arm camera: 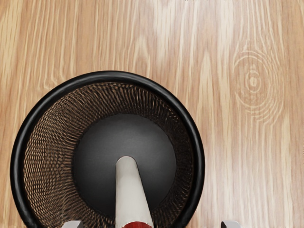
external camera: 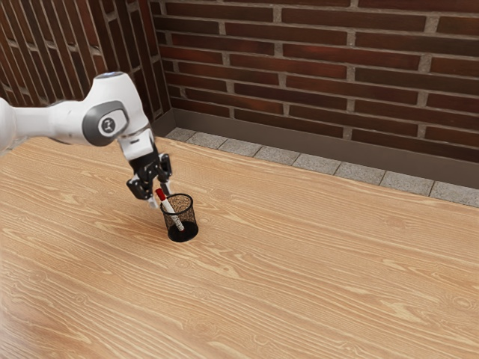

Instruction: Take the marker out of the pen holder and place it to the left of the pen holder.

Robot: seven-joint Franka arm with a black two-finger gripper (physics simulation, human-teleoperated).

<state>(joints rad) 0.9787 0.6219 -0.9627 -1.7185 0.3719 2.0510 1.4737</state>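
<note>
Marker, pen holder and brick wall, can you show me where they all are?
Marker (arm camera: 128, 190): wrist view, on its white body.
Pen holder (arm camera: 114, 76): wrist view, on its round black rim.
Brick wall (external camera: 262, 64): exterior view, on a reddish brick.

The arm (external camera: 63, 122) enters from the exterior view's left. Its white forearm (external camera: 52, 122) runs nearly level to a rounded joint housing (external camera: 111, 123) fitted with a grey cover. Beyond this housing, the white wrist section (external camera: 137, 142) angles downward and slightly toward the exterior view's right. The black gripper (external camera: 161, 197) is mounted at the lower end of the wrist section and points down at a slight tilt. The fingers (external camera: 167, 185) stand well apart, in the open position. In the wrist view, the pale fingertips (arm camera: 231, 224) are likewise widely separated.
</note>
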